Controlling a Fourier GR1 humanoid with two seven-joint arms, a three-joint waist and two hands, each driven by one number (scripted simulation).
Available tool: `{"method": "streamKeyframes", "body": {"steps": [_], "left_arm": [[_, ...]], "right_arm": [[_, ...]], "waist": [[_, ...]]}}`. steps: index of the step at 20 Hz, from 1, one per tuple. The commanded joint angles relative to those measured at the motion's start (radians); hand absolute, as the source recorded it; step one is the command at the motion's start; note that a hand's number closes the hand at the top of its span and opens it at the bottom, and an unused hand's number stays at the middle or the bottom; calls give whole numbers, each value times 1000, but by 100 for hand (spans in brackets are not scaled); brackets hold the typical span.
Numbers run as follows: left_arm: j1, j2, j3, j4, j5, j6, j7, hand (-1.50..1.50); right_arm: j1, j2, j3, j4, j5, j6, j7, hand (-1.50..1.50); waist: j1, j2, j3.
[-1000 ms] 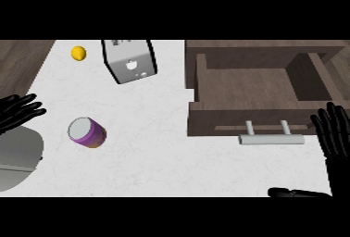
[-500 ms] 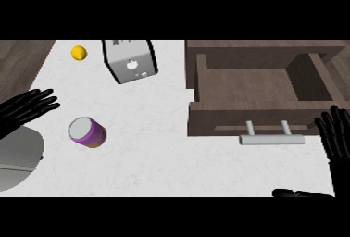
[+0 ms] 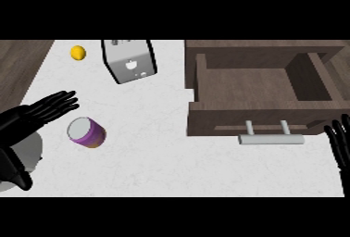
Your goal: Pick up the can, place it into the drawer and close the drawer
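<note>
White counter (image 3: 171,157), purple can (image 3: 87,133), toaster (image 3: 130,60), poss. lemon (image 3: 78,52)

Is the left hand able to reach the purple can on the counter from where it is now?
Probably yes. The left hand is open, its fingers lie just up and to the left of the can, and nothing stands between the two.

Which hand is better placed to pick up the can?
The left hand: it is open, close beside the can. The right hand rests at the far right edge, past the drawer.
</note>
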Motion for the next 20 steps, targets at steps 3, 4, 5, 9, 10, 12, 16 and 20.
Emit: {"method": "streamKeyframes", "body": {"steps": [3,4,5,9,10,12,16,20], "left_arm": [[24,-9,27,70,-144,-105,-203,-150],[-1,-30,18,97,-206,-66,-231,-150],[-2,-26,9,106,-230,-69,-256,-150],[-31,-15,-16,171,-288,-35,-324,-150],[-48,-39,-33,204,-325,10,-349,-150],[-76,-3,-31,263,-339,0,-397,-150],[-120,40,-67,377,-408,36,-512,-150],[-92,48,-119,406,-445,76,-620,-150]], "right_arm": [[2,-23,-58,0,-38,35,-13,-150],[-68,-6,-14,19,9,0,30,-150],[-35,7,-21,40,14,8,-29,-150],[-55,5,-20,75,9,19,-21,-150],[-13,-31,-65,-1,-50,54,8,-150],[-99,-32,-64,78,-26,35,-4,-150],[-70,-38,-74,66,-43,55,-10,-150],[-57,0,-38,71,-5,40,-45,-150]], "waist": [[2,0,0],[3,1,0],[1,1,0],[0,2,0],[-9,2,-1],[-4,4,-1],[-20,9,-3],[-15,8,-3]]}}
